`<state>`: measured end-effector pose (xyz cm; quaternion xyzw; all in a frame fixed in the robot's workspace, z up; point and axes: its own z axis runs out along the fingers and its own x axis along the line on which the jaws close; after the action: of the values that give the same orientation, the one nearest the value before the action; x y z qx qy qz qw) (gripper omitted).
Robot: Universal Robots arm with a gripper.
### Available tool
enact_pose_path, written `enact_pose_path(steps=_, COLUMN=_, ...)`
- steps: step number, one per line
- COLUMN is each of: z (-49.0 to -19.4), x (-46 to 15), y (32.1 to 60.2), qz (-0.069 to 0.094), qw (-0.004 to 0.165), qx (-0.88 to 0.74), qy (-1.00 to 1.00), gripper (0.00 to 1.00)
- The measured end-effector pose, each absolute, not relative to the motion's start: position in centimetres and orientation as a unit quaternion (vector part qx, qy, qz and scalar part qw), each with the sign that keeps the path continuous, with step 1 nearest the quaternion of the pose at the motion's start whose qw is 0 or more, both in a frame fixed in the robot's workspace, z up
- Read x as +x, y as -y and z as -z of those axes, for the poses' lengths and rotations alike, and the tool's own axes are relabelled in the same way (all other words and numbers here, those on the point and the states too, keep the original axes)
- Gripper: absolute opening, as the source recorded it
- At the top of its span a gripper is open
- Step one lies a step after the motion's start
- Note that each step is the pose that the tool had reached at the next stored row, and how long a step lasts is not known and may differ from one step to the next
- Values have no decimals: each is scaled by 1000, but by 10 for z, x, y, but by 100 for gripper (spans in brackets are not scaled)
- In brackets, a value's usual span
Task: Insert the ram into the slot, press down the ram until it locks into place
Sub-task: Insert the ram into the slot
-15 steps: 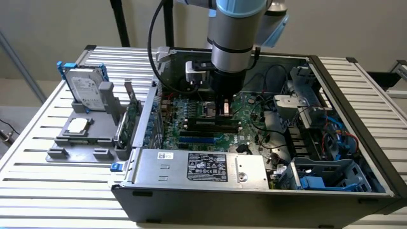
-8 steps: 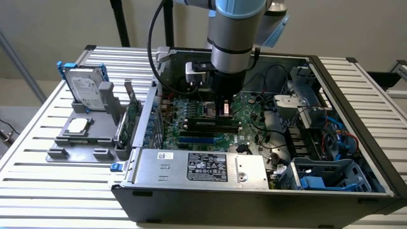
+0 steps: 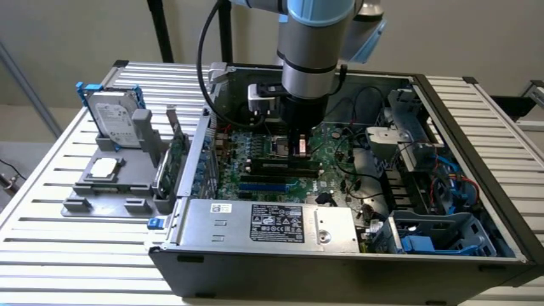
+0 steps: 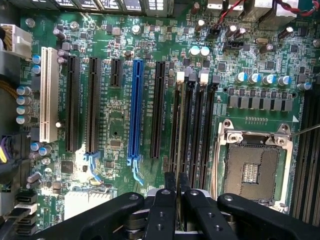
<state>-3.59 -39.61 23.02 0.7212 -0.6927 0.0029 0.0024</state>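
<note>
Grey arm (image 3: 310, 64) upright, reaching straight down over the slot (image 4: 176, 125)

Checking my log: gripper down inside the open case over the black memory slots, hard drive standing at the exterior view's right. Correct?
No. The exterior view shows the hard drive at its left, beside the case; the gripper is over the memory slots as said.
</note>
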Motion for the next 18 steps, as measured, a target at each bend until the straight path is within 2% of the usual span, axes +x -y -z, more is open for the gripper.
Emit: enact_pose_path(steps=18, z=-228, x=-37, y=396, qz=-3, qw=2, qx=715, qy=699, gripper=13)
